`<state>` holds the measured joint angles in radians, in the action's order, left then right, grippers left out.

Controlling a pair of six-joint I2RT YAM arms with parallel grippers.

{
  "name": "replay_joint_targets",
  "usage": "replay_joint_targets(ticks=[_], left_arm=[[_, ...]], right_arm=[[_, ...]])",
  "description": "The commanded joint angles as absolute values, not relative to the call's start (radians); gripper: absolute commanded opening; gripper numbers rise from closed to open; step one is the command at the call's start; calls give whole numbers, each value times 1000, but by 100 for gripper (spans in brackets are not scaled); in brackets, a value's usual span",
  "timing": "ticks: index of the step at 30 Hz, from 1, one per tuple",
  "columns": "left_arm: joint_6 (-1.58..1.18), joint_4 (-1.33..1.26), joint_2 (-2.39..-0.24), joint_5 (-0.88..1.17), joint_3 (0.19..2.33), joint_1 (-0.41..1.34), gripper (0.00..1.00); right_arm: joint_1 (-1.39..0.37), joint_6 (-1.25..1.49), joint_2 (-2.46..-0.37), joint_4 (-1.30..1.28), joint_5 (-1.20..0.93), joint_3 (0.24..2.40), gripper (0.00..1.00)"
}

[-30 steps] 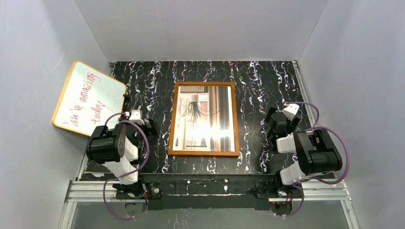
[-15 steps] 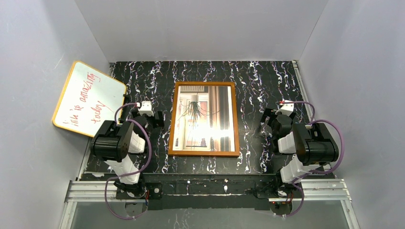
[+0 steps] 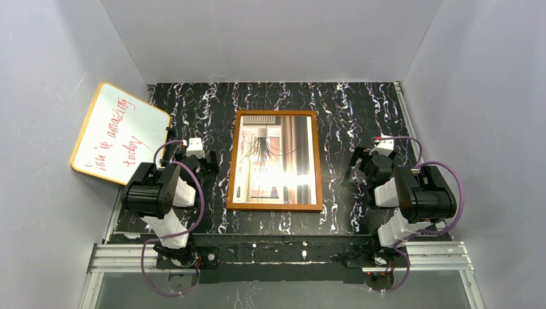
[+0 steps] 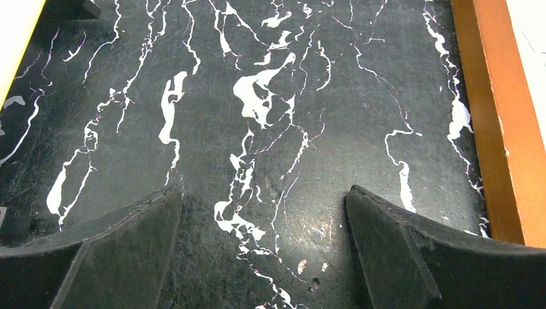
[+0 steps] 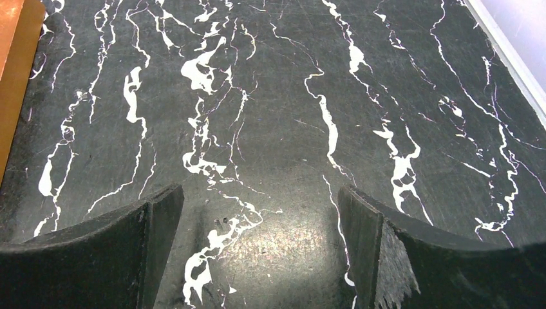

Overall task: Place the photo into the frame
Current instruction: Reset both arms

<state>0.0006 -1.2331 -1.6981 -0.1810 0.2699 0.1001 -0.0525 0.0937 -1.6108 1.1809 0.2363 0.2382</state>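
Frame [image 3: 275, 206] lies flat at the middle of the black, white-veined counter [image 3: 348, 116], long side running away from the arms. Photo [image 3: 275, 161] sits inside the orange-brown border, picture side up: beige room, spiky plant near the far end, with a strong glare patch across the lower half. It fills the opening on all four sides, as far as the top view shows; no edge is seen sticking out over the border. Left fingers [image 4: 370, 212] are spread wide and hold nothing, with only bare counter between them. They hover low over the counter just left of the frame, whose orange-brown side rail runs along the right edge of the left wrist view, apart from the nearer finger. A yellow strip shows in the upper left corner of that view. Right fingers [image 5: 161, 212] are likewise spread wide and empty, above bare counter to the right of the frame. A sliver of the frame's rail shows at the upper left of the right wrist view, well clear of them. Neither arm touches frame or photo. Whiteboard [image 3: 119, 132], yellow-edged with red handwriting, leans tilted against the left wall at the counter's far left corner, behind the left arm.
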Motion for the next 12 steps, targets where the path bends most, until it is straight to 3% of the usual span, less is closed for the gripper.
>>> replay_joint_targets(ticks=[1,12], left_arm=[[11,-1232,-1676,-215,268,100,98],[11,-1230,-1672,-215,266,100,98]], right_arm=[[-51,87,-1596,1220,235,246,98],[-51,87,-1596,1223,235,247,98]])
